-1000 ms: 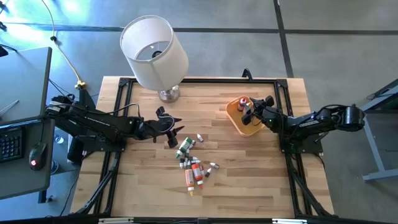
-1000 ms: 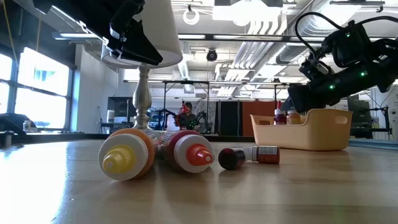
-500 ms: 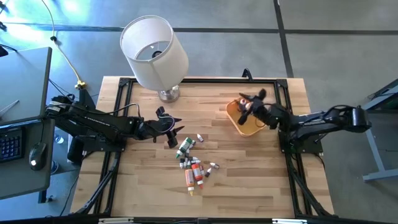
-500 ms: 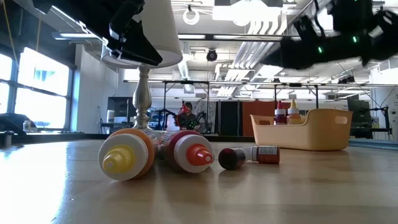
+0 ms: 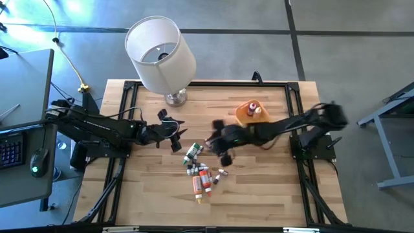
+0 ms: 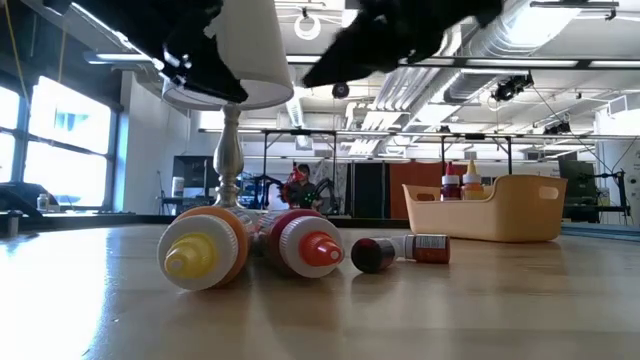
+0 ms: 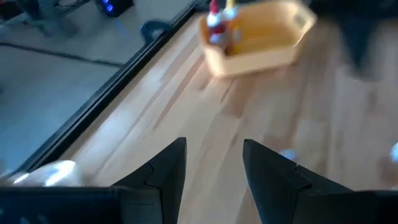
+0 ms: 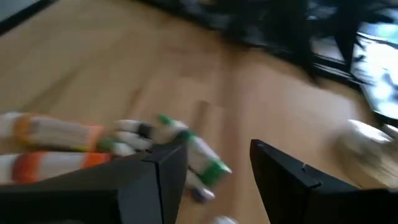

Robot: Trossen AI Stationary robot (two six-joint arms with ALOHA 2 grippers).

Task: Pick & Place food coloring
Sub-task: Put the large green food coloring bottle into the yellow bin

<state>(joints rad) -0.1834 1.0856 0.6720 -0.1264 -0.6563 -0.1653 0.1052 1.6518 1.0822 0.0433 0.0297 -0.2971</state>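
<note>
Right tool (image 5: 217, 145) — open, empty — above bottles (image 5: 200, 172)

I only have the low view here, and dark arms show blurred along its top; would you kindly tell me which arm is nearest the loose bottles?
Observer: From above, the right gripper is over the middle of the table, close beside the pile of food coloring bottles.
Operator: Thank you. Is it carrying anything?
Observer: No. The right wrist view shows its fingers apart with nothing between them, and a green-capped bottle lying just ahead.
Operator: And where is the other arm?
Observer: The left gripper waits open and empty over the table, between the pile and the lamp.
</note>
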